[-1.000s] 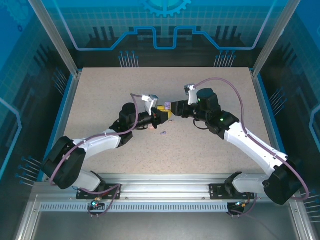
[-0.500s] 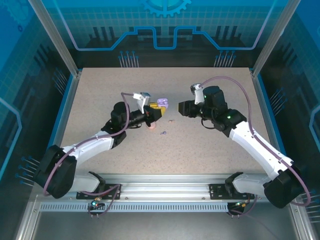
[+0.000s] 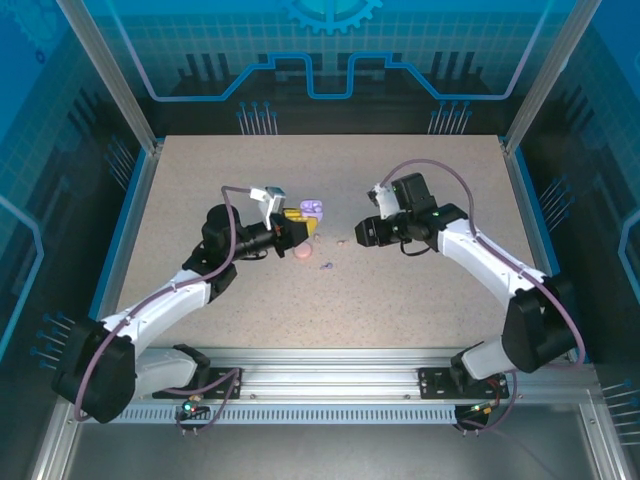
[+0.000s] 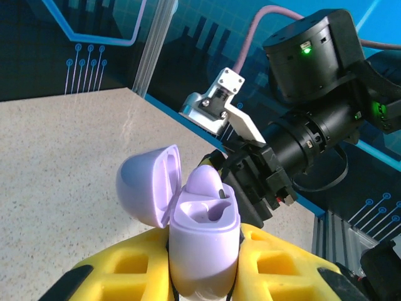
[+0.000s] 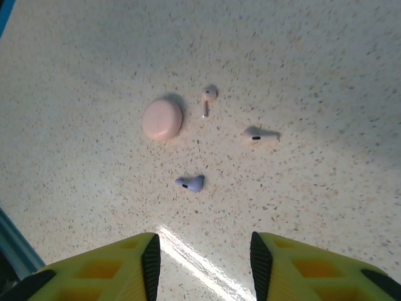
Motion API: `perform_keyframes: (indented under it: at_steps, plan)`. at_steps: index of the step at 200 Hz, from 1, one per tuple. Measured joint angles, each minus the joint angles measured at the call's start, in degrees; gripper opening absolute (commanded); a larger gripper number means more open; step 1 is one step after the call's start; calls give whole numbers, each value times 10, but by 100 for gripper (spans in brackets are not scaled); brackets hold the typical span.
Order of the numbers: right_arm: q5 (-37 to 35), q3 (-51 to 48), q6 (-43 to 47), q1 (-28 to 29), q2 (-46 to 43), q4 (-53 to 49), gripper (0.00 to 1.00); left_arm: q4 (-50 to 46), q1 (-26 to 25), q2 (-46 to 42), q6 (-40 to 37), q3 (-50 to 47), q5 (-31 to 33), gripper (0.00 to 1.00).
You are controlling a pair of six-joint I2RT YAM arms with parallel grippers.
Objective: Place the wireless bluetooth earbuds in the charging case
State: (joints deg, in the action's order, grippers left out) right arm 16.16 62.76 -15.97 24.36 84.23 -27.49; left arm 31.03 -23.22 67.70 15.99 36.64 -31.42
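Change: Both arms now stand apart, where their tips nearly met at mid-table a second ago. The left gripper (image 4: 202, 276) has carried the lilac egg-shaped plastic charging case (image 4: 203, 229) leftward, and the right gripper (image 5: 203, 263) has backed off to the right and tipped down toward the table.
Left claw: pinching the case's base between yellow padded fingers (image 4: 100, 273). The hinged lid (image 4: 147, 185) is thrown back and the mouth faces up, probably so a bud can go in from above.
Case contents: one lilac bud (image 4: 205, 180) appears seated in a well; the neighbouring well looks vacant.
Right claw: spread with nothing between its jaws, hanging over the loose buds, seemingly to choose the next.
Speckled beige tabletop (image 5: 326, 207): a small lilac stemmed earbud (image 5: 191, 183) lies at centre frame, a pale pink stemmed earbud (image 5: 208, 95) above it, and a second pink earbud (image 5: 260, 133) at centre right. A closed pink round case (image 5: 161, 119) sits left of these.
Writing: no brand or lettering is legible; a green light (image 4: 305, 48) glows on the right arm's wrist.
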Motion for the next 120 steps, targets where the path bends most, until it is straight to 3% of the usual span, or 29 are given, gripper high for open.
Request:
perform_keyframes:
  at_steps: [63,120]
  plan:
    - [14,7,-21,72,122,27,42,-22,19,-33,0,-26,-1,4]
    - [-56,89,-70,135,216,16,42,-30,21,-60,2,-47,5,5]
